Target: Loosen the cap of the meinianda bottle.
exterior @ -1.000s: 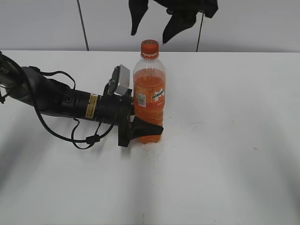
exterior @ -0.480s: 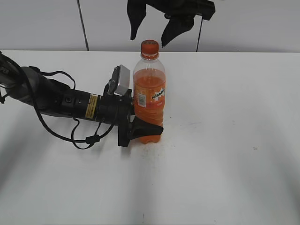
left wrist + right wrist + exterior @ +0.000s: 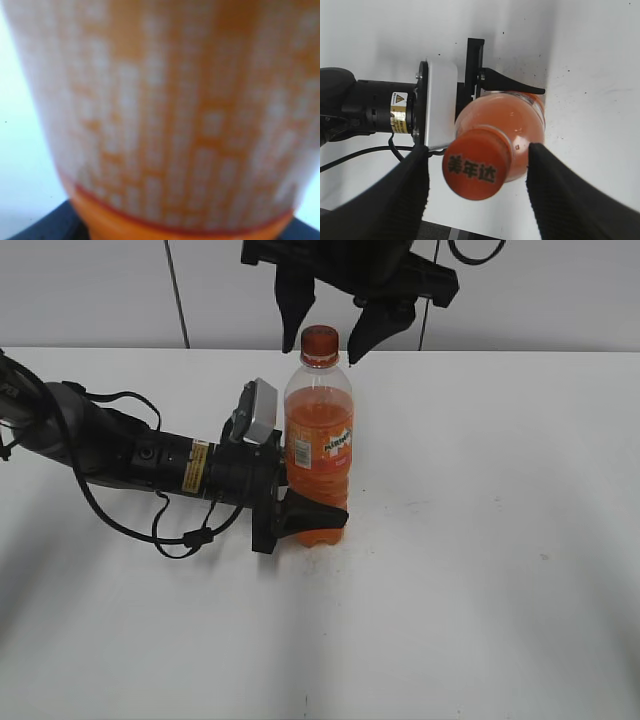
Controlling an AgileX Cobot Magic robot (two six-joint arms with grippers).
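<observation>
The bottle stands upright on the white bench, a little to 10 o'clock of the exterior view's centre, with the cap on its neck at 12 o'clock of the body.

The left end effector reaches in from 9 o'clock, lying low along the bench, and is pinching the bottle near its base; one dark finger shows across the front of the lower body. The left wrist view is filled by the blurred label, so the bottle sits right against that camera, which fits a firm hold.

The right end effector hangs at 12 o'clock above the cap, jaws spread. In the exterior view its two dark fingers sit at 10 and 2 o'clock of the cap, their tips about level with it. From the right wrist view the cap lies between the finger pads, one at 9 and one at 3 o'clock, with a clear gap on each side, so nothing touches it yet.

As I judge it, the bracing half is done: the bottle is held steady from below. The loosening itself has not begun. The cap looks fully seated, with no visible gap at the neck ring. What remains is to settle a touch lower if needed, press the fingers onto the ribbed edge, and twist while the left hold resists.
</observation>
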